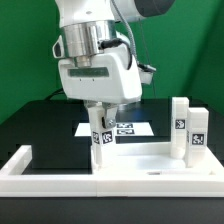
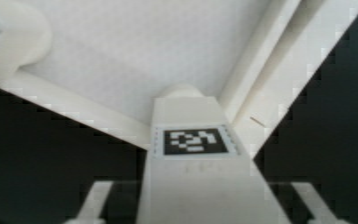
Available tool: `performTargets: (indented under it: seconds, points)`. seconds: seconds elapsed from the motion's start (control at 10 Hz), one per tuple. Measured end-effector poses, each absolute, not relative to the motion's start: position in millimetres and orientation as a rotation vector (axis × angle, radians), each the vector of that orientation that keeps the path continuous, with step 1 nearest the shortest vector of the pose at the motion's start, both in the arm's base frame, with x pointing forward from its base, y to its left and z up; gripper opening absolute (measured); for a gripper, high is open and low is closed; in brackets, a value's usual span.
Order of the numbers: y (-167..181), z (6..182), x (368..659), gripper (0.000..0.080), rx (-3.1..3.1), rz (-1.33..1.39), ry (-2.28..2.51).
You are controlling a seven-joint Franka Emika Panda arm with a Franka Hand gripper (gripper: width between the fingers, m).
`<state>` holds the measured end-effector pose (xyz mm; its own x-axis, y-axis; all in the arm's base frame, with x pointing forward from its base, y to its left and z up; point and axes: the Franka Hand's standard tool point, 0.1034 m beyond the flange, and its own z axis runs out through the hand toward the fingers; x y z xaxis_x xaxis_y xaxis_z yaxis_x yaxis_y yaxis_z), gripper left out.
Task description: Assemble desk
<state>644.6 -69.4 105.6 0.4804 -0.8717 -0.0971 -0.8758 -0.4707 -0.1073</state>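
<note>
The white tabletop [image 1: 145, 160] lies flat at the front, against the low white wall. It also fills the wrist view [image 2: 105, 70] with a raised rim. One white leg [image 1: 100, 138] with a marker stands upright at the tabletop's corner on the exterior view's left. In the wrist view the leg [image 2: 197, 125] sits between my fingers. My gripper [image 1: 100, 118] hangs straight over it and is open. Dark gaps show between the leg and each of the fingers [image 2: 108, 200]. Two more legs [image 1: 180, 125] [image 1: 197, 132] stand upright at the tabletop's right end. A fourth leg is out of view.
The long low white wall [image 1: 60, 183] with a turned-up end [image 1: 20, 160] runs along the front of the black table. The marker board [image 1: 128, 128] lies flat behind the leg between my fingers. A green backdrop stands behind.
</note>
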Motion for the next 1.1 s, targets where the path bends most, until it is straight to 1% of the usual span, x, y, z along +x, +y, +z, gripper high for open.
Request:
performTargets:
  seconds: [0.2,0.3,0.6,0.8,0.9,1.0,1.1]
  points:
    - [-71,104.5,646,0.0290,-2.219,0.100,1.992]
    - [-70,104.3,647,0.0290,-2.044,0.121,2.149]
    - [-63,103.1,651,0.0290,-1.766,0.126,2.390]
    - [-62,102.5,650,0.0290,-1.848,0.115,2.328]
    - [-60,99.9,648,0.0480,-1.999,0.098,2.211]
    - [-60,98.9,648,0.0602,-2.195,0.063,2.023]
    - [-60,98.3,648,0.0602,-2.407,0.029,1.792]
